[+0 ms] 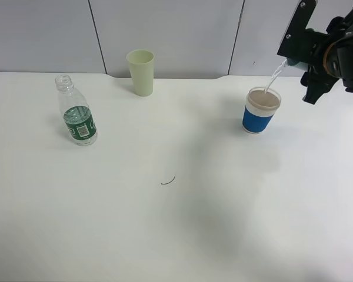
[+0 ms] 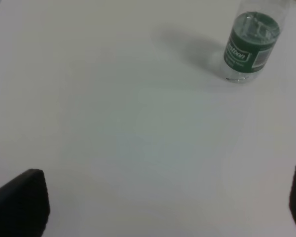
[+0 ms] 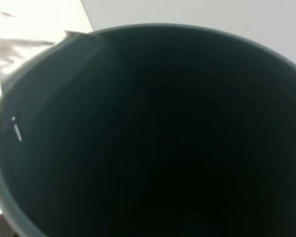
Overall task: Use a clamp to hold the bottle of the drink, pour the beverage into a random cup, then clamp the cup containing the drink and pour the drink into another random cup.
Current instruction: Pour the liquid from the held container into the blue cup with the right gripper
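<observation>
My right gripper (image 1: 303,53) is raised at the far right and shut on the teal cup (image 1: 287,61), tilted over. The cup's dark inside fills the right wrist view (image 3: 153,138). A thin stream of clear beverage (image 1: 275,76) runs from its rim into the white paper cup with the blue sleeve (image 1: 260,111) standing below. The capless bottle with the green label (image 1: 77,114) stands upright at the left, with some liquid in it; it also shows in the left wrist view (image 2: 249,47). My left gripper (image 2: 163,207) is open and empty, well short of the bottle, and out of the exterior view.
A pale yellow-green cup (image 1: 140,71) stands upright at the back, near the table's far edge. A small dark curved mark (image 1: 169,181) lies on the white table (image 1: 176,235) near the middle. A grey panelled wall runs behind the table.
</observation>
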You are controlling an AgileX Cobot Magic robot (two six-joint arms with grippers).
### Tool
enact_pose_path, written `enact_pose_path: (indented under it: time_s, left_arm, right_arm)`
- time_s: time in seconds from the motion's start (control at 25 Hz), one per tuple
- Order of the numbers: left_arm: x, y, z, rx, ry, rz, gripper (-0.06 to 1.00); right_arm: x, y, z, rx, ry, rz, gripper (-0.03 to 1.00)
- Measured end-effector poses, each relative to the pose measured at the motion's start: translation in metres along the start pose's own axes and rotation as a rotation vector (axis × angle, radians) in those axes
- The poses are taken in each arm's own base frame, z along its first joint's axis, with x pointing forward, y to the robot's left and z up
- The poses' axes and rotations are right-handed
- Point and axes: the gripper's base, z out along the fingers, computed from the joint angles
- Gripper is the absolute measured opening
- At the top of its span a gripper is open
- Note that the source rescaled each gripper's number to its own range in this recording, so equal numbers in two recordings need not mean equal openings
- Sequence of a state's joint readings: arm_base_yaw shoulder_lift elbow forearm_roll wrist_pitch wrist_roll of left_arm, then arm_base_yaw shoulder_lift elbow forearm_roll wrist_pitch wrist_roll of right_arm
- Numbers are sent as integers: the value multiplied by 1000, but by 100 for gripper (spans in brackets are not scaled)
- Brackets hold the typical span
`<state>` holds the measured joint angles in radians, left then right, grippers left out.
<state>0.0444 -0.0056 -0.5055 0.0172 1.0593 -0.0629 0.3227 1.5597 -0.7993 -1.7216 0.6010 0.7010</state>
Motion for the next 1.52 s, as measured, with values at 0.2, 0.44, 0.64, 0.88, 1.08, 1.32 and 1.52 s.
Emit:
enact_pose_path:
  time_s: [0.2,0.44,0.64,0.88,1.08,1.32,1.52]
  left_arm:
    - [0,0,0,0,0,0,100]
    - [0,0,0,0,0,1,100]
    - [0,0,0,0,0,1,100]
    - [0,0,0,0,0,1,100]
    - [0,0,0,0,0,0,100]
    - [0,0,0,0,0,0,100]
    - [0,0,0,0,0,1,100]
  right_arm:
    - [0,0,0,2,2,-34,0]
    - [0,0,0,2,3,-91,0]
    - [0,0,0,3,4,-129,0]
    - [0,0,0,3,5,-173,0]
    - [0,0,0,3,5,-225,0]
    - [1,-1,0,6,9,-293,0]
    - [2,-2,0,17,29,-344,0]
